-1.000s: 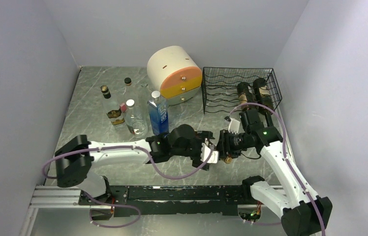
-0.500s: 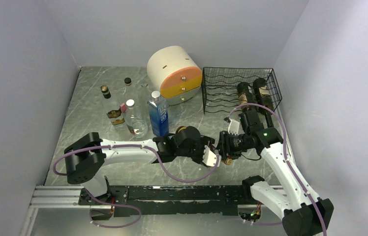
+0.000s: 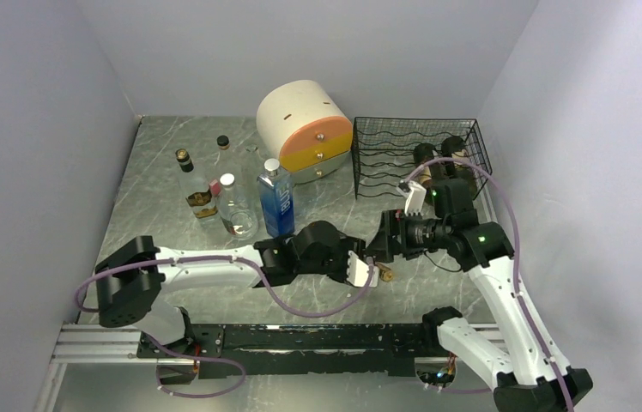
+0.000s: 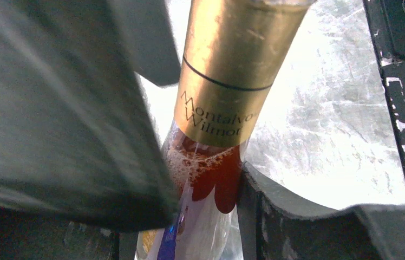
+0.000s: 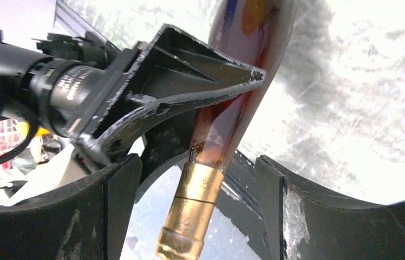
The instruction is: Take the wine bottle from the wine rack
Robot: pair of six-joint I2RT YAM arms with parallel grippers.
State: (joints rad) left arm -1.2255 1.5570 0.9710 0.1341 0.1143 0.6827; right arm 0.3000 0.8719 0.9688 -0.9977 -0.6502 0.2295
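The wine rack (image 3: 420, 154) stands back right. The wine bottle (image 4: 222, 81) is well apart from it near the front, neck pointing into the right gripper (image 5: 196, 160), whose jaws stand apart around it. The left gripper (image 3: 362, 270) clamps the bottle's shoulder.
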